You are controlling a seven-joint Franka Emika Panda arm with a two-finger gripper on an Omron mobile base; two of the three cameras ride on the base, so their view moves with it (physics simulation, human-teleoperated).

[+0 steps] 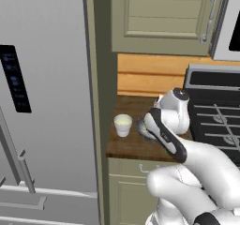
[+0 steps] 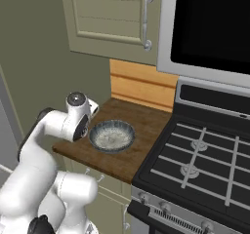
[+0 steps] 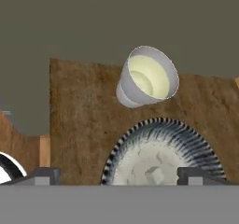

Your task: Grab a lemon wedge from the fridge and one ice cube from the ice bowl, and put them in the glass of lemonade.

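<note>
Your gripper (image 3: 116, 175) stands wide apart and empty: in the hand view its two dark fingertips (image 3: 44, 175) rise at the bottom edge with the ice bowl (image 3: 186, 139) between and beyond them. You see only the far part of that bowl there, its ribbed grey rim and whitish speckled inside; the near part is cut off by the bottom of the picture. One small pale cube (image 3: 155, 175) lies inside, hard to separate from the speckle around it.

The glass of lemonade (image 3: 148, 76) stands just past the bowl on the brown wooden counter (image 3: 79, 125), close to it but apart, its pale yellow inside facing you.

From the left base view, the arm (image 1: 187, 158) covers most of the bowl (image 1: 142, 127); only a sliver of rim shows beside the glass (image 1: 123, 124). The gripper itself is hidden behind the wrist there. The fridge (image 1: 47, 102) fills the left side, doors shut, its black panel (image 1: 15, 78) and bar handle (image 1: 21, 165) visible, its top and bottom cut off.

From the right base view, you get the whole bowl (image 2: 112, 135), but the wrist (image 2: 75, 116) blocks the glass. The stove (image 2: 200, 165) sits just right of the counter. You cannot see the lemon wedge.
</note>
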